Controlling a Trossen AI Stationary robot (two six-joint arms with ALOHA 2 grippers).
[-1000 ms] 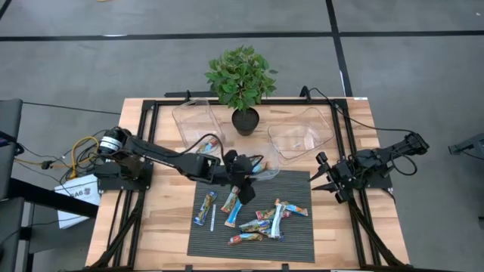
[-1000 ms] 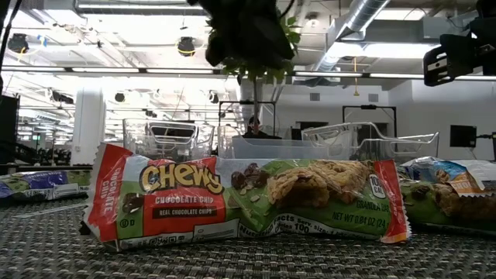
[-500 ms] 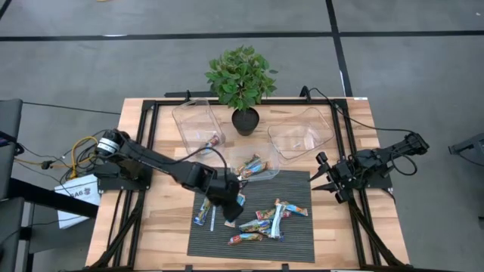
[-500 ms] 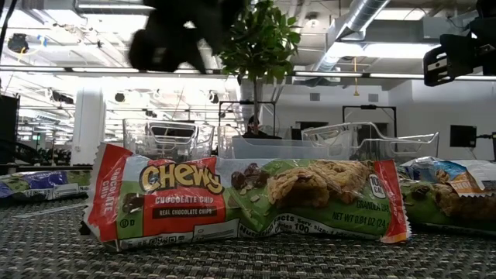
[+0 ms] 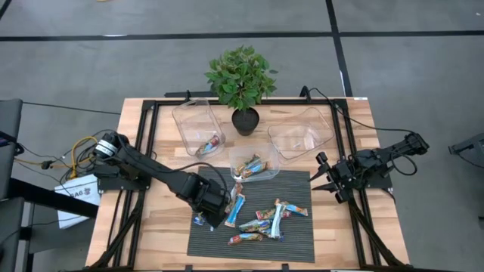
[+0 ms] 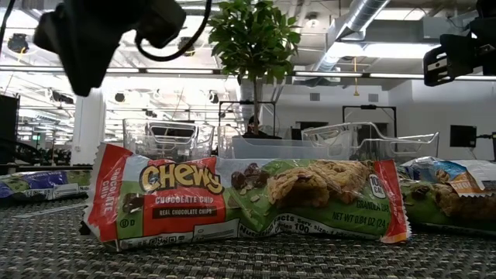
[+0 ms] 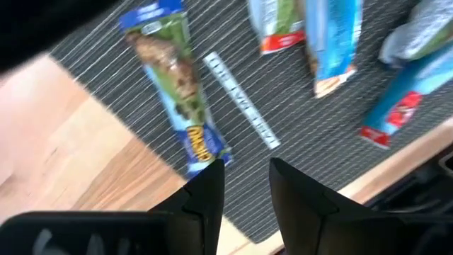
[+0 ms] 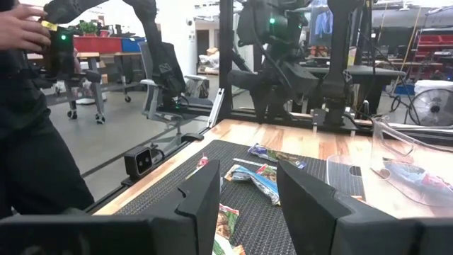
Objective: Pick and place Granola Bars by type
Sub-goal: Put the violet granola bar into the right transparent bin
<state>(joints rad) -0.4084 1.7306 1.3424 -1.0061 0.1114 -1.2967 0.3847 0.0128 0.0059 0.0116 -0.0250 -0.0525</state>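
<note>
left gripper moved to mat's left edge | jaws parted, empty

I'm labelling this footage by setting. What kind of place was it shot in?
Most likely a robotics lab or workshop. Exposed ceiling ducts and strip lights run overhead, office chairs and equipment racks stand on the open floor, and the wooden table sits in a black metal frame holding two robot arms.

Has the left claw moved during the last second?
Yes. In the high view the left claw has swung away from the potted plant, toward the mat's near left corner.
</note>
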